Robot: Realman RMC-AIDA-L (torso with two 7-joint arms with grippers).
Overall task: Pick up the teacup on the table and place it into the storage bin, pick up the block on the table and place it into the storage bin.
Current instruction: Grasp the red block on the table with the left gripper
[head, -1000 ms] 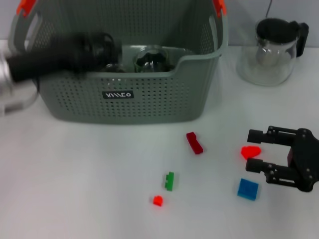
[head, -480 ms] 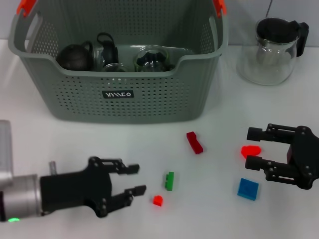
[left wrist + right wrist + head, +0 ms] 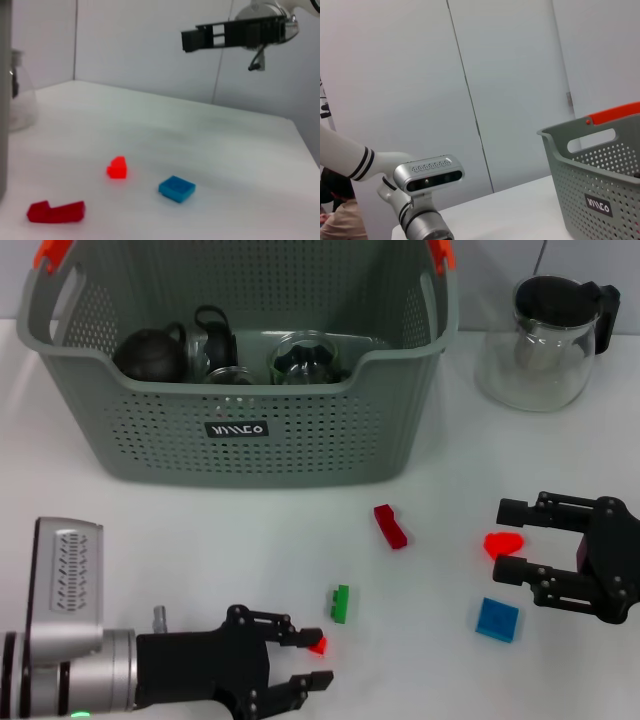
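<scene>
Closing on the small red block with my left tool

Reaching low across the bench point(image 3: 150, 540), my left tool point(image 3: 305, 663) sits at the near edge with both fingers spread apart and nothing between them. The small red block point(image 3: 317, 643) lies right at the upper fingertip, touching or nearly so; I cannot tell which. It is a stubby, roughly cubic piece with no long axis to speak of, so finger alignment should matter little. My judgement is that it needs to lie squarely between the fingers before I clench.

My right tool point(image 3: 512, 540) hovers on the far right, fingers spread and holding nothing, with a bright red lump point(image 3: 503, 543) lying between them. A blue square block point(image 3: 497, 620) lies just beside it, toward me. A green block point(image 3: 341, 603) and a dark red bar point(image 3: 390, 526), its long axis running diagonally, lie between the two tools.

The bin point(image 3: 300, 440) stands at the back left: grey-green perforated plastic, orange-red clips on the handles. Inside it I see a dark rounded pot point(image 3: 150, 353) and glassware; the teacup looks already stowed there. A glass jug point(image 3: 545, 340) with a black lid stands right of the bin.
</scene>
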